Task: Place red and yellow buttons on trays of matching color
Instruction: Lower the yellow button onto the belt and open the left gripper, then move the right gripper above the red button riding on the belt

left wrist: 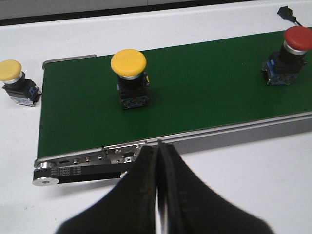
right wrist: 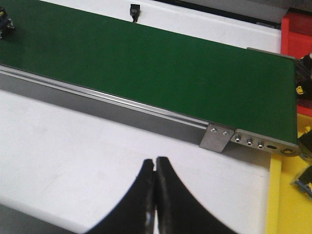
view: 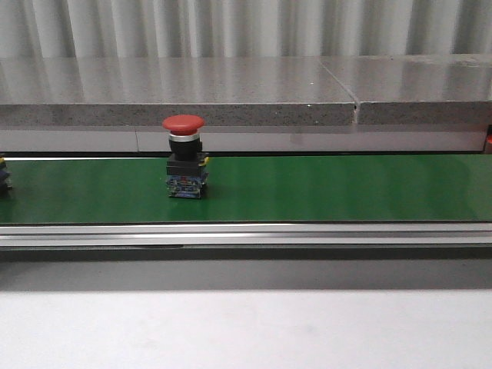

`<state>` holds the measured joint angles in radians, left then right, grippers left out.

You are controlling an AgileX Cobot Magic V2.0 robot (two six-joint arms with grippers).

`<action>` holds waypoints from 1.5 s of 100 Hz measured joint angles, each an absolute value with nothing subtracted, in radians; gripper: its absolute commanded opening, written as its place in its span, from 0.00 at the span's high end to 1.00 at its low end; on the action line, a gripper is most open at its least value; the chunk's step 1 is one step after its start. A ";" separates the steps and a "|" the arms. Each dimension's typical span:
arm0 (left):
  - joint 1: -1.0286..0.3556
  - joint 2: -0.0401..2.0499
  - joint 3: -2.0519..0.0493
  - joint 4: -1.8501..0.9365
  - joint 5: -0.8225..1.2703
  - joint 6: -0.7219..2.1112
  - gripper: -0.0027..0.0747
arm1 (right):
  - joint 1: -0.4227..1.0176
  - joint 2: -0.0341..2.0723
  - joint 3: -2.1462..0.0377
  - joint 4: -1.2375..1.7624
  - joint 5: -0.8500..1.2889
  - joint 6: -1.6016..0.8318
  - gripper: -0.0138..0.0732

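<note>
Front view shows the red button [view: 184, 167] standing upright on the green conveyor belt [view: 323, 188], left of the belt's middle, its red mushroom cap up and the blue terminal base down on the belt. At the far left edge of that view a sliver of another button [view: 4, 175] sits on the belt, too cropped to tell its color.

My left wrist camera picks up the same red button [left wrist: 288, 56] and two yellow ones. One yellow button [left wrist: 130, 78] stands upright on the belt near its end roller, well apart from the red one. The second yellow button [left wrist: 17, 82] rests off the belt on the white table [left wrist: 253, 185], just beside the belt's end. A small black connector [left wrist: 287, 13] lies on the table beyond the red button.

My left end effector [left wrist: 158, 185] has its black fingers pressed together with nothing between them, over the table near the conveyor's side rail [left wrist: 234, 134].

My right end effector [right wrist: 155, 195] is likewise closed on nothing, above the table beside the belt's other end. Past that end I see a yellow tray [right wrist: 287, 204] and, further off, part of a red tray [right wrist: 297, 34]. Dark parts lie at the yellow tray's edge, but I cannot tell what they are.
</note>
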<state>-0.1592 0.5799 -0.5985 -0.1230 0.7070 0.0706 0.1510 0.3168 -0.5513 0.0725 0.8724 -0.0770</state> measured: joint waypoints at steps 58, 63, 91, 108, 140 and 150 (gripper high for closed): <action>-0.159 0.527 -0.570 -0.125 0.707 0.071 0.99 | 0.214 0.683 -0.737 0.073 0.887 -0.072 0.66; -0.159 0.527 -0.570 -0.125 0.707 0.071 0.99 | 0.215 0.734 -0.767 0.083 0.887 -0.072 0.54; -0.159 0.527 -0.570 -0.125 0.707 0.071 0.99 | 0.288 1.010 -0.955 0.119 0.889 -0.072 0.13; -0.159 0.527 -0.570 -0.125 0.707 0.071 0.99 | 0.352 1.166 -1.072 0.143 0.895 -0.074 0.13; -0.159 0.527 -0.570 -0.125 0.707 0.071 0.99 | 0.429 1.452 -1.324 0.155 1.042 -0.074 0.13; -0.159 0.527 -0.570 -0.125 0.707 0.071 0.99 | 0.453 1.522 -1.378 0.155 1.051 -0.074 0.13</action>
